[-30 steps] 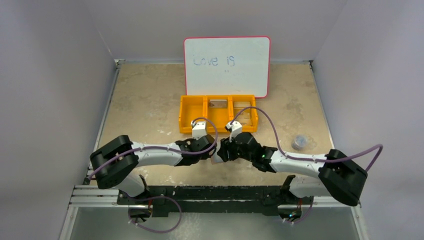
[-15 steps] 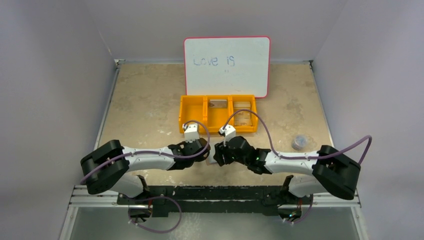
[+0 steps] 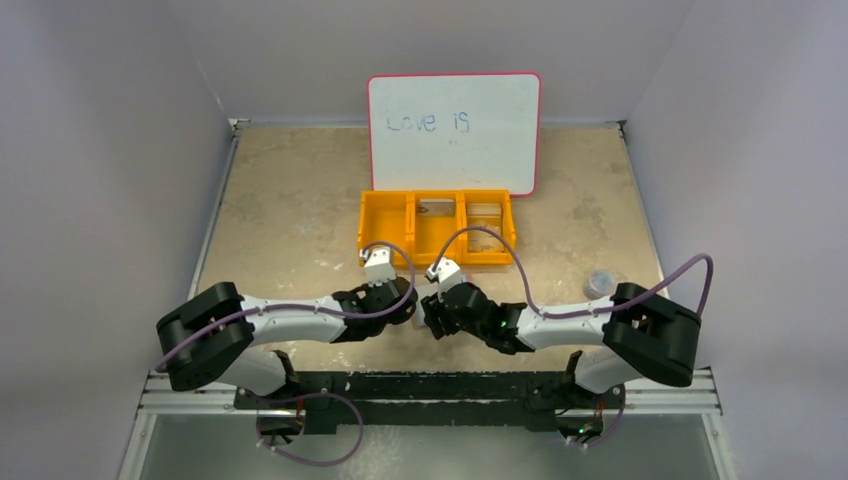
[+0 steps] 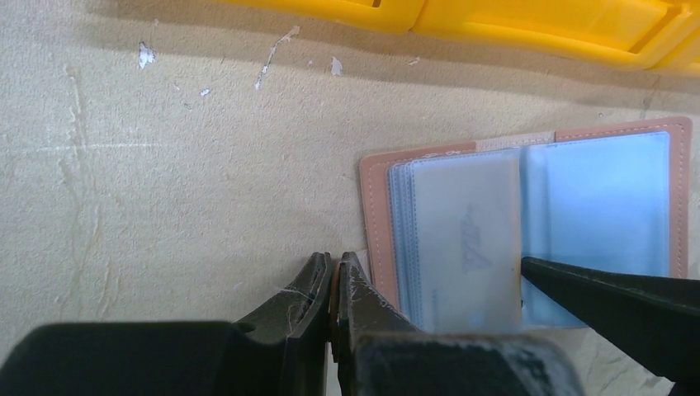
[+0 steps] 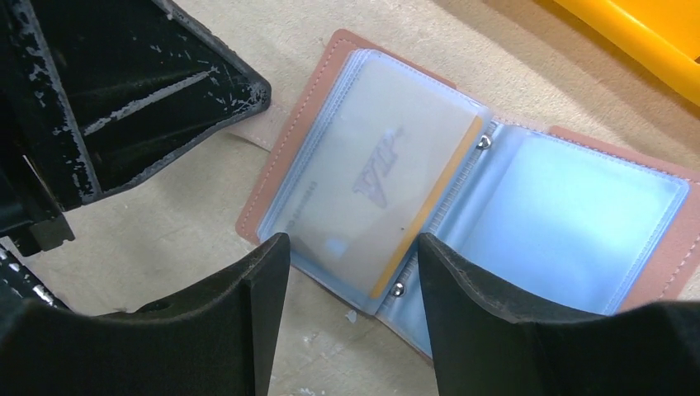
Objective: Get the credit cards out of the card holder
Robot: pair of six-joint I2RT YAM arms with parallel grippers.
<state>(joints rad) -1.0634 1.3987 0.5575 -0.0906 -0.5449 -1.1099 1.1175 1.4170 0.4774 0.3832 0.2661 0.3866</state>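
Observation:
The card holder [image 5: 569,214] lies open on the table, brown outside with pale blue clear pockets. Its left page holds a greyish credit card [image 5: 371,181] with an orange edge, also seen in the left wrist view [image 4: 466,239]. My left gripper [image 4: 334,264] is shut on a thin brown flap at the holder's left edge [image 4: 376,214]. My right gripper [image 5: 353,247] is open, one finger on each side of the carded page's near edge, not touching the card. From above, both grippers [image 3: 405,312] [image 3: 430,318] meet at the near middle and hide the holder.
An orange three-compartment tray [image 3: 385,225] stands just beyond the holder, with a whiteboard [image 3: 453,130] leaning behind it. A small grey round object [image 3: 599,284] sits at the right. Scuffed beige table surrounds the holder.
Both arms have drawn back toward the near edge and a little left, with the holder between them. The right gripper's jaws have widened slightly. The left stays shut.

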